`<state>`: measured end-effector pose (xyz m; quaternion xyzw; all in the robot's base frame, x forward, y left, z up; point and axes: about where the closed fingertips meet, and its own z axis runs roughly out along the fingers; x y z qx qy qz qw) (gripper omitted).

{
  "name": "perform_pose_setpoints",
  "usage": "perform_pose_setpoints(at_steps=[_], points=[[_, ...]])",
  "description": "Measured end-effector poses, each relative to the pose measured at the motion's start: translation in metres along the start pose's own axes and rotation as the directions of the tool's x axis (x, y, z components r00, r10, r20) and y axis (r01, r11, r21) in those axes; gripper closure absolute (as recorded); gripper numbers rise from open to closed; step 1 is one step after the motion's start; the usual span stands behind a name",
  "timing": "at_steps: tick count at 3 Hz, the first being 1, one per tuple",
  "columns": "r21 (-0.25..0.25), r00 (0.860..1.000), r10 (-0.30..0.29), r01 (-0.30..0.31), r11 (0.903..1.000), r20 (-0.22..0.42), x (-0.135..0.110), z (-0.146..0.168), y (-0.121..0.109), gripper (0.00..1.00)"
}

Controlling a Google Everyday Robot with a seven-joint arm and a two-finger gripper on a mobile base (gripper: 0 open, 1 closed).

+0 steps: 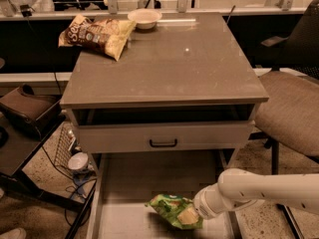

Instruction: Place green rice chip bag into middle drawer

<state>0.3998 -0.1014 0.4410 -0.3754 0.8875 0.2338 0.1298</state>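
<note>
The green rice chip bag (172, 210) is small and glossy, and hangs over the front part of the middle drawer (129, 183). The drawer is pulled out below the table, with a flat pale floor and thin side walls. My gripper (192, 215) is at the end of the white arm (259, 188), which reaches in from the right. It is opening at the bag's right end. The bag covers most of the fingers. I cannot tell whether the bag touches the drawer floor.
A grey drawer front with a black handle (163, 137) sits above the open drawer. On the tabletop (179, 68) lie a yellow-and-brown chip bag (97, 31) and a white bowl (144, 18). A chair (294, 108) stands right. A brown box (27, 106) and wire basket (65, 143) stand left.
</note>
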Motion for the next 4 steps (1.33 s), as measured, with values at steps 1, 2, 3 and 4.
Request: perform_pose_setpoints(at_steps=[1, 2, 3, 4], points=[[-0.001, 1.0, 0.0, 0.0, 1.0, 0.0, 0.0004, 0.0005, 0.0005, 0.36], [-0.003, 1.0, 0.0, 0.0, 1.0, -0.001, 0.0006, 0.0013, 0.0013, 0.13], [-0.005, 1.0, -0.001, 0.001, 1.0, -0.002, 0.0008, 0.0021, 0.002, 0.0], [-0.005, 1.0, -0.001, 0.001, 1.0, -0.002, 0.0008, 0.0021, 0.002, 0.0]])
